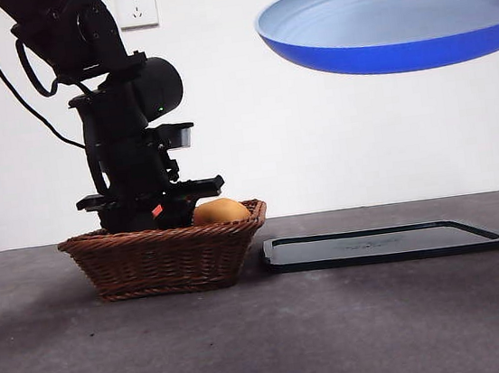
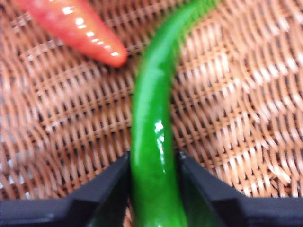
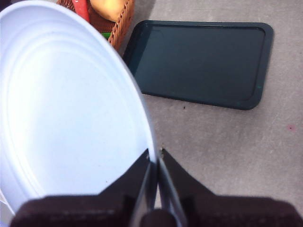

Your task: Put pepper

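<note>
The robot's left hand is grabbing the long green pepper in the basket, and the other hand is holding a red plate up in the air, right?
Nearly. The raised round plate is blue, not red; the front view shows that. The right end effector pinches its rim. The left end effector does grip the long glossy green pepper in the brown woven wicker basket.
</note>
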